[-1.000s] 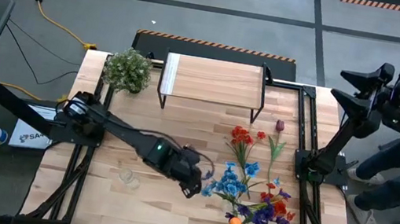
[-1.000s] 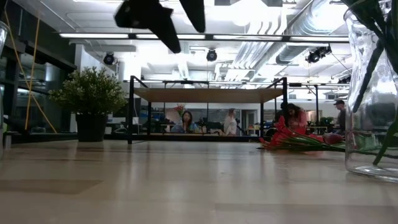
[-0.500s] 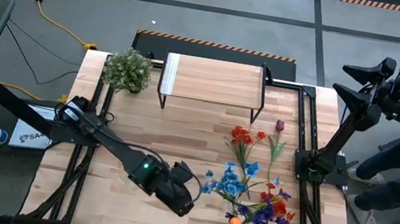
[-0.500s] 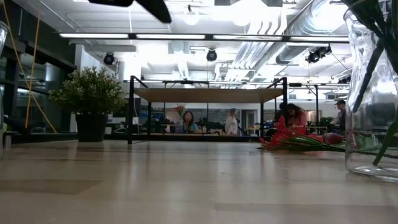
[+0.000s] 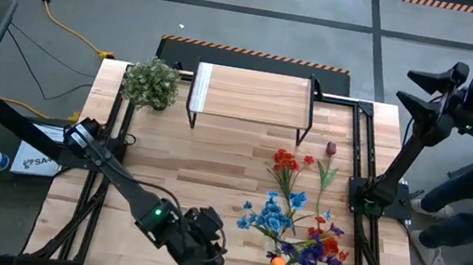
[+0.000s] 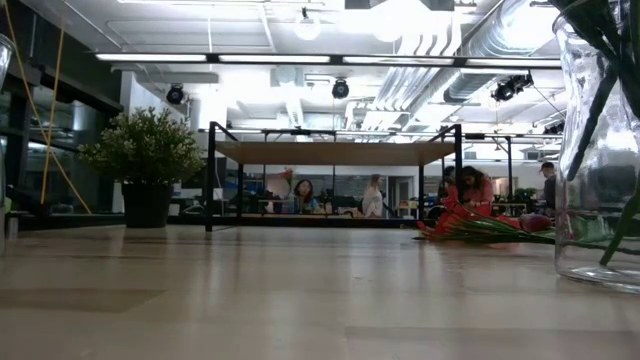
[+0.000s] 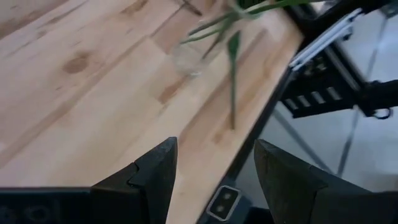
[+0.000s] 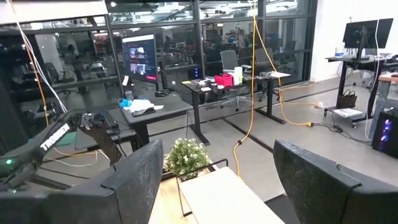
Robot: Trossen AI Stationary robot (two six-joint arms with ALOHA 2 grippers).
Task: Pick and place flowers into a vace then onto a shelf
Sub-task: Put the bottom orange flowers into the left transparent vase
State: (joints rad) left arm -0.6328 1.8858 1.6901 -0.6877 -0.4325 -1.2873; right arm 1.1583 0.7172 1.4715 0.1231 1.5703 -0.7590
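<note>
Since the earlier frame, left gripper (image 5: pixel 210 262) has swung off the flowers (image 5: pixel 296 221) toward the table's front edge, fingers apart, empty. I log the flowers beside it, nearer than right gripper (image 5: pixel 433 89), parked high, spread.

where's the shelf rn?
High view: the shelf stands at the table's far edge, centred, right of the potted plant and beyond the flowers.
</note>
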